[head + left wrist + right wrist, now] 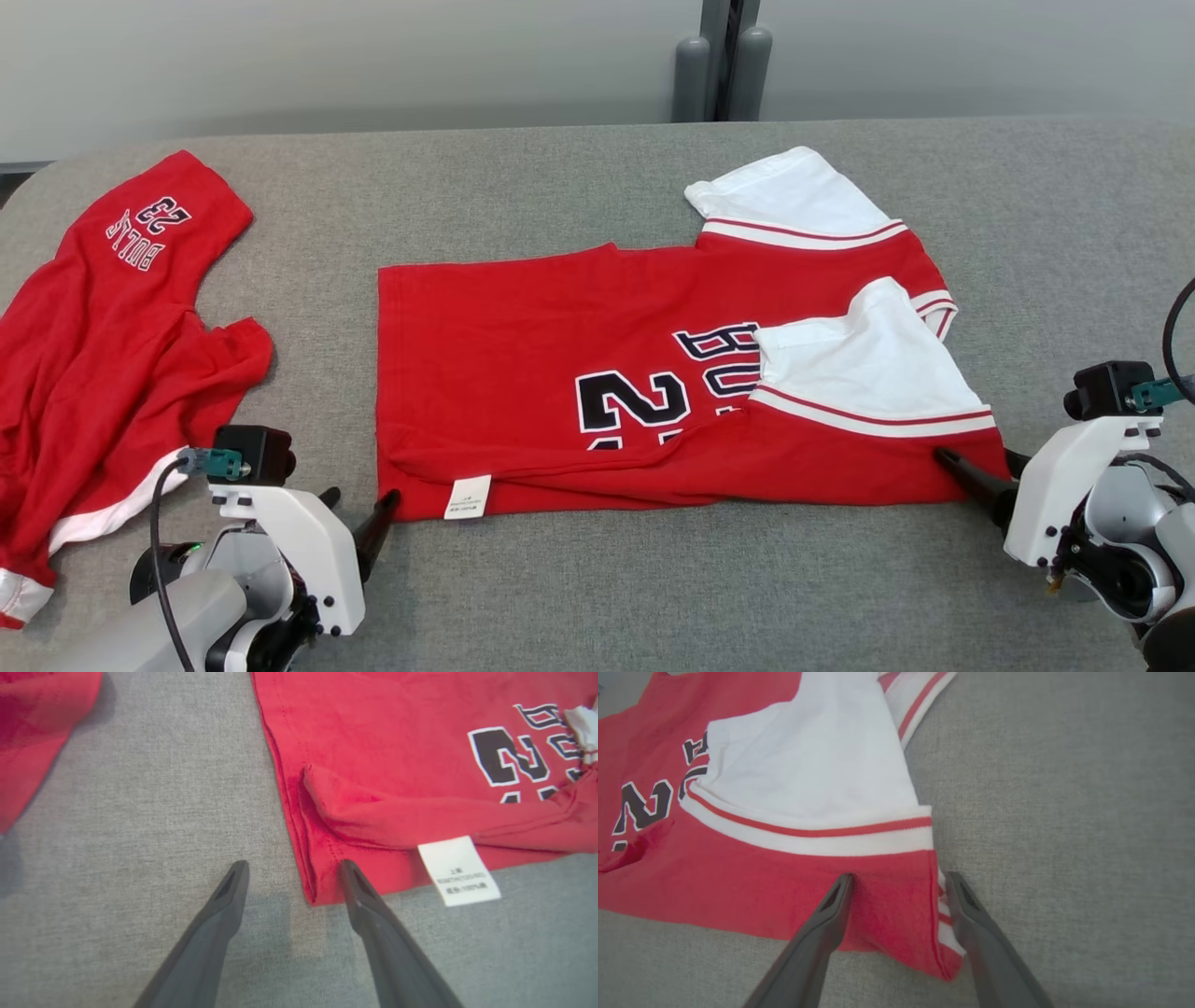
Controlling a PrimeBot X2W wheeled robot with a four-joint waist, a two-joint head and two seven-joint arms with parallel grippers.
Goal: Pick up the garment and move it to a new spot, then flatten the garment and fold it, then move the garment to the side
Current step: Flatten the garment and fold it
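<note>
A second red shirt [103, 355] is lying crumpled at the table's [579, 597] left edge; the left gripper [293, 865], fingers spread wide and gripping nothing, is straddling the near-left corner of the garment [523, 373], which is lying partly folded mid-table; the right gripper [900, 877], fingers likewise apart, is straddling its near-right corner.

Surface [579, 597]: grey woven fabric covering, runs from the left edge of the frame to the right; rounded corner [37, 182] at upper left. The weave looks coarse in both wrist views.
Wall [327, 65]: pale grey, plain, across the top of the head view.
Dark vertical post [731, 37] at upper centre-right, with two grey round-topped cylinders [692, 79] flanking its foot.
Light: even, diffuse; shadows soft and short.
</note>
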